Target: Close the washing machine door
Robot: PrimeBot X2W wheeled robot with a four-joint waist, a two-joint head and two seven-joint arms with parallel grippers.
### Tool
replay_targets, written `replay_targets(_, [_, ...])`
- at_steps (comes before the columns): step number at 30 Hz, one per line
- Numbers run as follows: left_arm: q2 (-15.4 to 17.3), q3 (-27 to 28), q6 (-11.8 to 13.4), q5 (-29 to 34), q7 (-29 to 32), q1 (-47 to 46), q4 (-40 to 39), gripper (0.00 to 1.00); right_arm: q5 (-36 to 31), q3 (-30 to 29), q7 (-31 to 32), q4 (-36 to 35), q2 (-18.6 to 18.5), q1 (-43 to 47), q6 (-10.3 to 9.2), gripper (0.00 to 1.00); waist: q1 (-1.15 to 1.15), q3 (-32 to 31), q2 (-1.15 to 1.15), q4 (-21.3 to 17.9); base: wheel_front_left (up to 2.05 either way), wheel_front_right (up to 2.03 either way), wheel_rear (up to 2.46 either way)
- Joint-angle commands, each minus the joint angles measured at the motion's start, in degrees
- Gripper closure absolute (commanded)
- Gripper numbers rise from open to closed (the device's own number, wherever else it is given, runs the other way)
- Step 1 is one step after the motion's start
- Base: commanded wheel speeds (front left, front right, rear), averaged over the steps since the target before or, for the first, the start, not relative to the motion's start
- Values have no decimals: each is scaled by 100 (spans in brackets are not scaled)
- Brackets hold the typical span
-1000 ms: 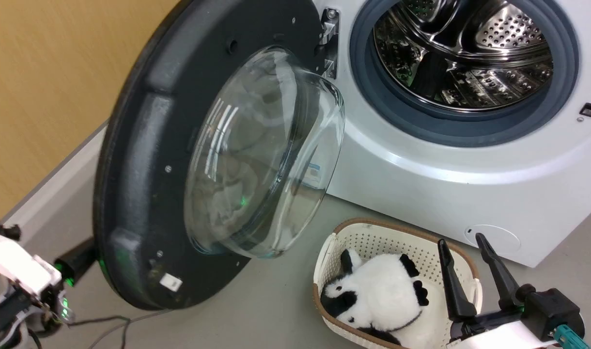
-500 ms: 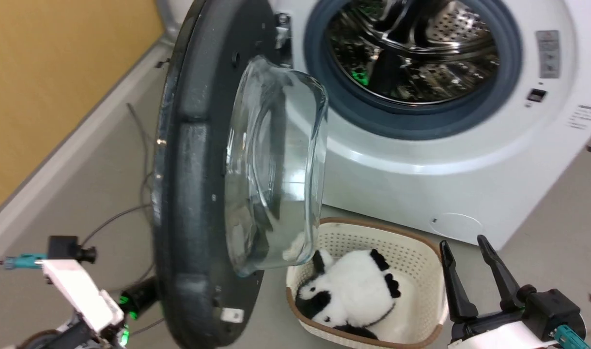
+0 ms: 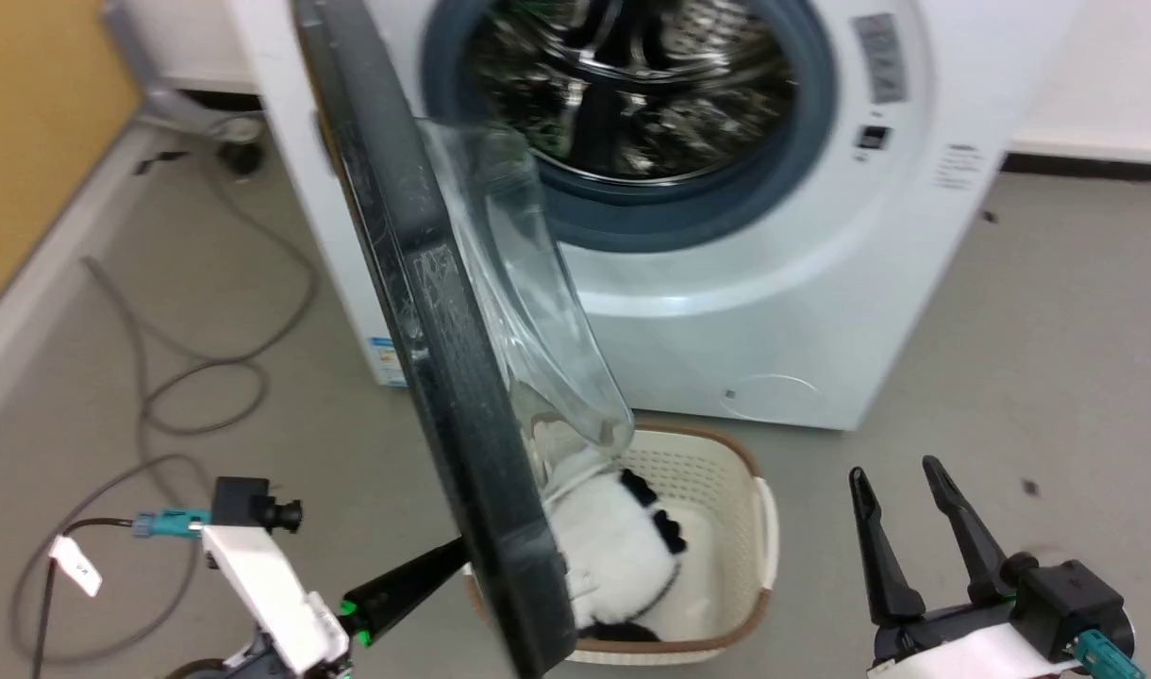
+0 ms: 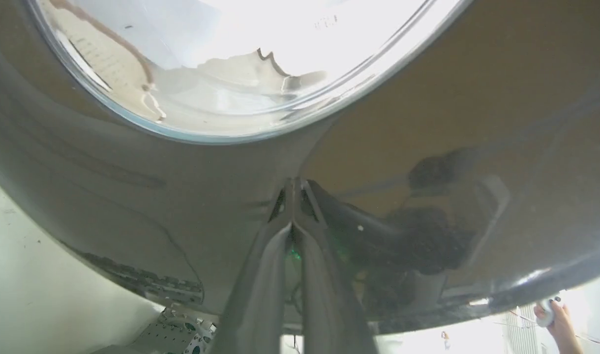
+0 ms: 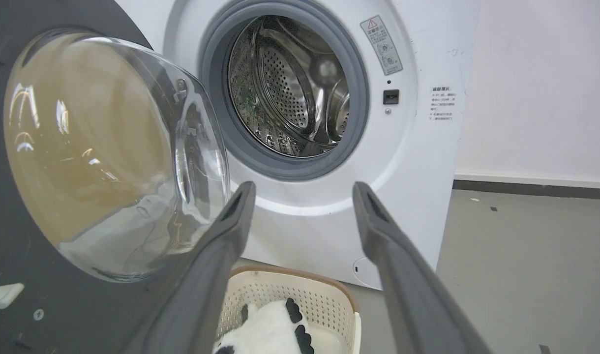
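Observation:
The washing machine door (image 3: pixel 425 311) stands half open, edge-on in the head view, its glass bowl (image 3: pixel 538 339) facing the white washing machine (image 3: pixel 821 283) and its steel drum (image 3: pixel 632 85). My left gripper (image 3: pixel 443 561) is shut, with its fingertips (image 4: pixel 293 189) pressed against the door's glossy outer face (image 4: pixel 133 162) below the window. At the lower right my right gripper (image 3: pixel 901 471) hangs open with nothing in it. In the right wrist view the right gripper (image 5: pixel 304 189) points at the machine's front (image 5: pixel 413 162), the door's bowl (image 5: pixel 108 157) to its left.
A cream perforated basket (image 3: pixel 726 528) with a black-and-white panda plush (image 3: pixel 613 556) sits on the floor under the door's lower edge. Grey cables (image 3: pixel 189 377) loop across the floor at the left, beside a yellow wall (image 3: pixel 28 123). A person's hand (image 4: pixel 558 319) shows at the far corner.
The door has swung from wide open toward the machine, with my left gripper following on its outer face. The head camera has turned. My right gripper has moved sideways.

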Motion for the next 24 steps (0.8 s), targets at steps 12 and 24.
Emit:
replay_targets(12, [-55,-706,-154,-78,-1855,-554,415,100,130,-65,-25,-128,9,-160,5,0,0,519,0,-1545,0,0,0])
replay_targets(24, [-56,-961,-169,449,-3658,-1611,1007,100,323,-54,-25,-193,9,-252,5,0,0,881,0,-2457,0,0,0])
